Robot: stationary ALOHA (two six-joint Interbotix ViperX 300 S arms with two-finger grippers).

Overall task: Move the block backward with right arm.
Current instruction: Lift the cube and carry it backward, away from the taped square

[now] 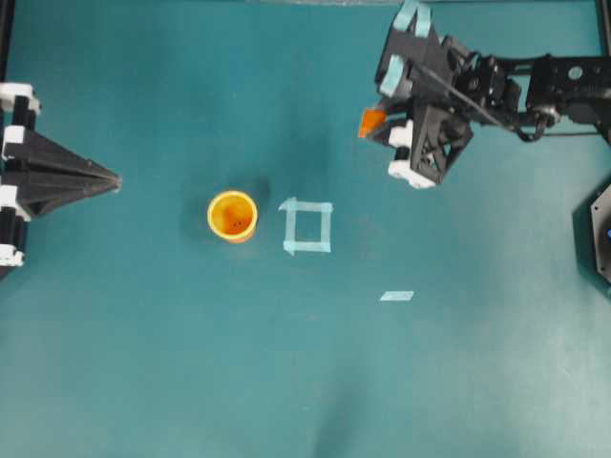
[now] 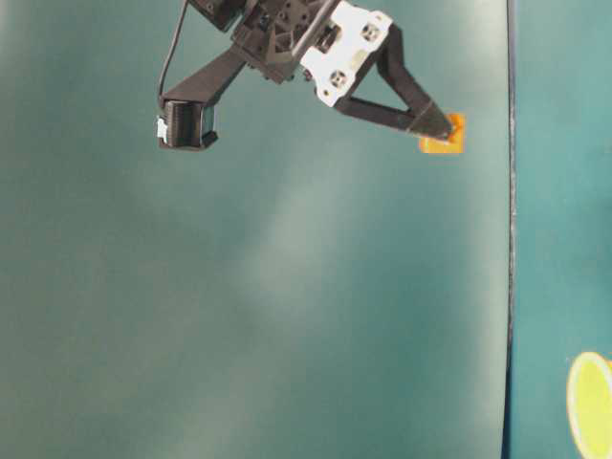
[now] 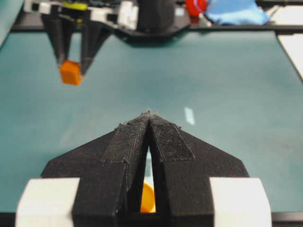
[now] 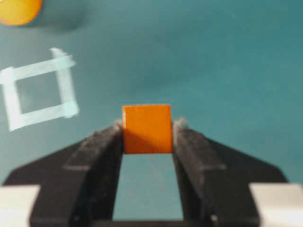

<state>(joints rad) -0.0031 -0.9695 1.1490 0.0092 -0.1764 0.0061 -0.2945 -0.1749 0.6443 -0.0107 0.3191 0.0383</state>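
Note:
The block (image 1: 370, 122) is a small orange cube held between the fingertips of my right gripper (image 1: 375, 122) at the upper right of the overhead view. The right wrist view shows the block (image 4: 147, 128) clamped between the two black fingers, above the teal table. It also shows in the table-level view (image 2: 443, 135) at the fingertip, and in the left wrist view (image 3: 71, 73) far off at upper left. My left gripper (image 1: 116, 178) is shut and empty at the left edge, its tips (image 3: 149, 114) pressed together.
A round orange-yellow cup (image 1: 232, 216) stands left of centre. A pale tape square outline (image 1: 307, 226) lies just right of it, also in the right wrist view (image 4: 38, 92). A short strip of pale tape (image 1: 396, 296) lies lower right.

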